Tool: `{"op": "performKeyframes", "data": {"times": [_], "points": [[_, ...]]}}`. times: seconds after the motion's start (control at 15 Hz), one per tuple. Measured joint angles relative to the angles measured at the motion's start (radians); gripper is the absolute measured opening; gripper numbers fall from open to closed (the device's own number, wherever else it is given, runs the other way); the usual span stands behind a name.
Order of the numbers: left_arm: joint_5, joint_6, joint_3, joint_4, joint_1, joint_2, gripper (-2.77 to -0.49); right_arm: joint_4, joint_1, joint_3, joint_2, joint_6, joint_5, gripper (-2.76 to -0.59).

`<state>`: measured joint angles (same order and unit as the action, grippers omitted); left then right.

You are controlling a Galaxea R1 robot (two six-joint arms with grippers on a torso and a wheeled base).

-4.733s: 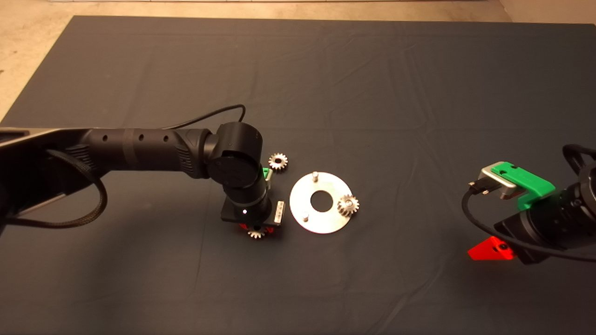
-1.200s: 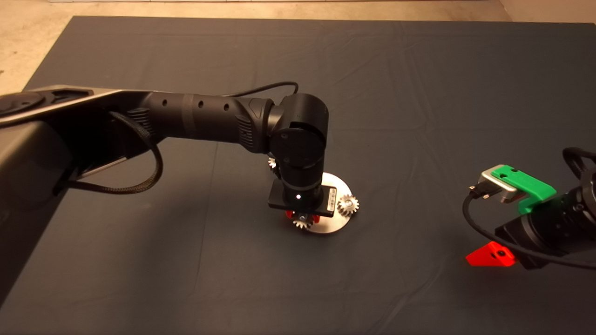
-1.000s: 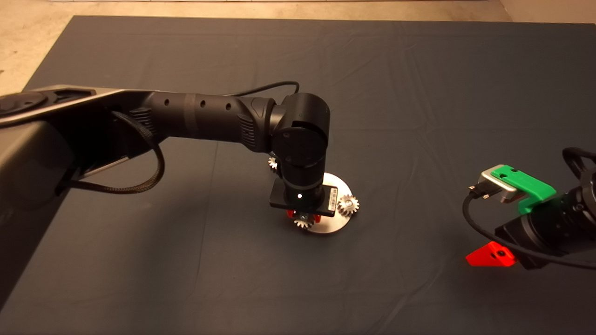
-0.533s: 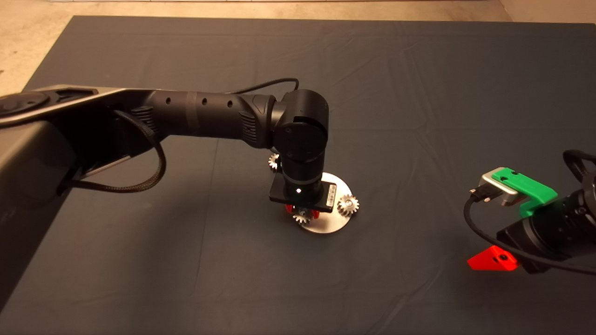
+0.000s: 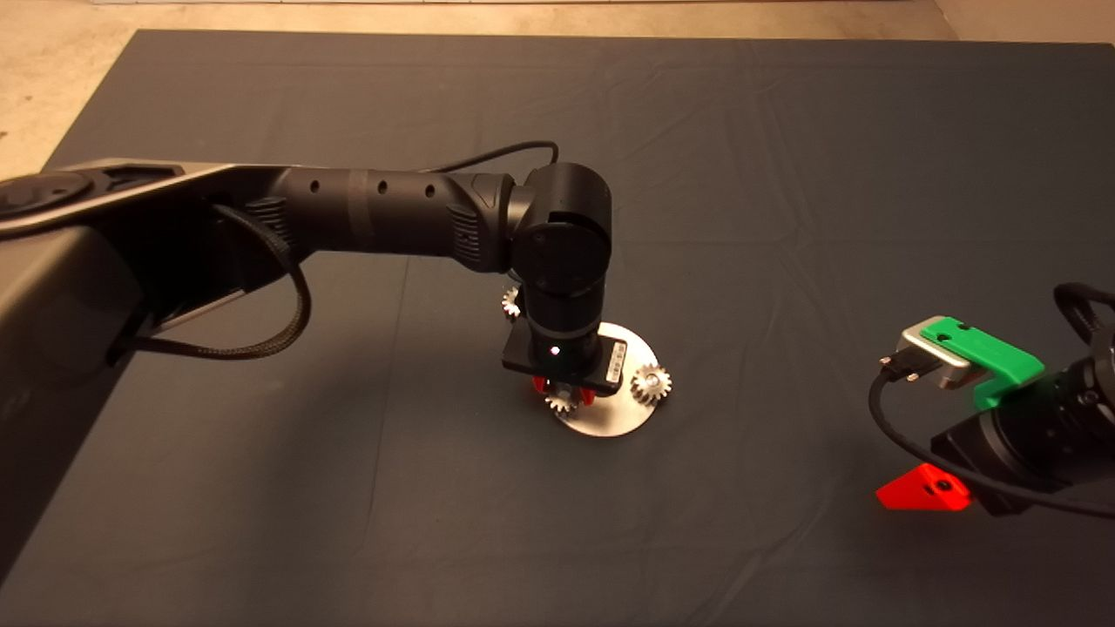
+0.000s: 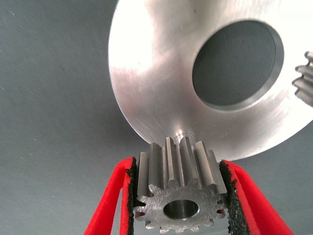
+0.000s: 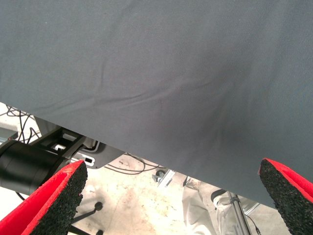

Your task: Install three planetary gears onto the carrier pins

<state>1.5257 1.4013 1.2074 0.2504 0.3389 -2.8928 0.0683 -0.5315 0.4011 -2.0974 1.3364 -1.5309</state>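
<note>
My left gripper (image 5: 564, 399) is shut on one planetary gear (image 6: 178, 191), its red fingers (image 6: 113, 196) pressing the toothed sides, bore facing the camera. It hovers over the near-left edge of the shiny carrier disc (image 5: 614, 422). In the left wrist view the top of one carrier pin (image 6: 184, 134) peeks out just beyond the held gear, on the disc (image 6: 156, 83). A second gear (image 5: 651, 383) sits on the pin at the disc's right edge, also seen as the second gear (image 6: 306, 78). A third gear (image 5: 511, 302) lies on the mat, half hidden behind the left arm. The remaining pin is hidden.
My right gripper (image 5: 923, 492) waits open at the lower right edge of the mat; in its wrist view the right gripper (image 7: 171, 169) looks over the mat edge at floor, cables and a stand. The left arm (image 5: 366, 218) spans the mat's left half.
The left gripper carried the gear from the mat left of the disc to above the disc's near-left edge, then edged slightly further over it. The right gripper shifted slightly.
</note>
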Motion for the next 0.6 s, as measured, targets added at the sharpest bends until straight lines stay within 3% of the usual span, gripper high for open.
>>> {"op": "performKeyframes", "data": {"times": [0.6], "points": [[0.002,-0.004,0.024,-0.012,0.004,-0.011,-2.36,-0.002,0.0,0.0,0.0,0.0,0.0,-0.74]]}}
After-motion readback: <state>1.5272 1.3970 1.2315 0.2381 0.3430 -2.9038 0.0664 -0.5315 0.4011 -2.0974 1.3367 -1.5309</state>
